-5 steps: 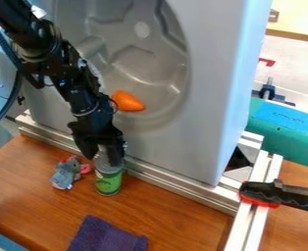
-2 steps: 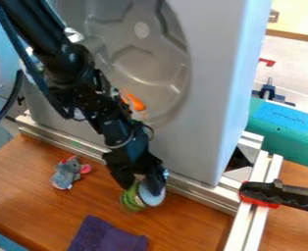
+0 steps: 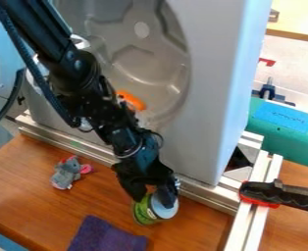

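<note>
My gripper [image 3: 153,195] hangs low over the wooden table, right of its middle, beside the metal rail. It is shut on a green can [image 3: 143,213], which is tilted so that its pale round end faces right and up. A grey plush mouse [image 3: 66,173] with pink ears lies on the table to the left of the gripper. Below and left of the can is a folded purple cloth [image 3: 107,236]. An orange object [image 3: 132,100] rests in the grey machine's round hollow, behind the arm and partly covered by it.
The grey machine panel [image 3: 209,73] stands upright behind the rail [image 3: 71,143]. A second rail [image 3: 253,220] runs down on the right, with a black and red clamp [image 3: 274,194] on it. A teal case [image 3: 288,135] is farther right, and a round door [image 3: 3,73] stands at the left.
The gripper has moved right and toward the front of the table with the can. The can stood upright beside the mouse earlier and now is tilted. The mouse and cloth stayed put.
</note>
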`<action>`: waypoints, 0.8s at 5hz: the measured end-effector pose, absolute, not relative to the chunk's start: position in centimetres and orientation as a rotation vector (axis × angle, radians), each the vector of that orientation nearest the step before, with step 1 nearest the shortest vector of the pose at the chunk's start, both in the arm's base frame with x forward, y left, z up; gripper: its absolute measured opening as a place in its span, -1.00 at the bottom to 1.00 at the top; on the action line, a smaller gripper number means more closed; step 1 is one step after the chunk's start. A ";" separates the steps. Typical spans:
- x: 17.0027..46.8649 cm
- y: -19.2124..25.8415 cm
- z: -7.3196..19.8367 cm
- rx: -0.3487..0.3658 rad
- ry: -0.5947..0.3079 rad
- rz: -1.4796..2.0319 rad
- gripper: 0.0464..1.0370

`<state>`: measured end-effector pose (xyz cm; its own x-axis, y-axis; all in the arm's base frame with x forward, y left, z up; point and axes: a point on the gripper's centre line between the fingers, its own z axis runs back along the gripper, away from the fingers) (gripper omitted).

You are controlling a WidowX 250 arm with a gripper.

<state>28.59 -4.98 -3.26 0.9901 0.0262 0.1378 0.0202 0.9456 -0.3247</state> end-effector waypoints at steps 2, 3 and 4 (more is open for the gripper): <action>28.9 -7.1 -3.2 -0.472 -0.149 -0.016 0.93; 29.0 -8.0 -3.3 -0.543 -0.156 -0.048 0.93; 29.2 -7.8 -2.8 -0.545 -0.173 -0.059 0.93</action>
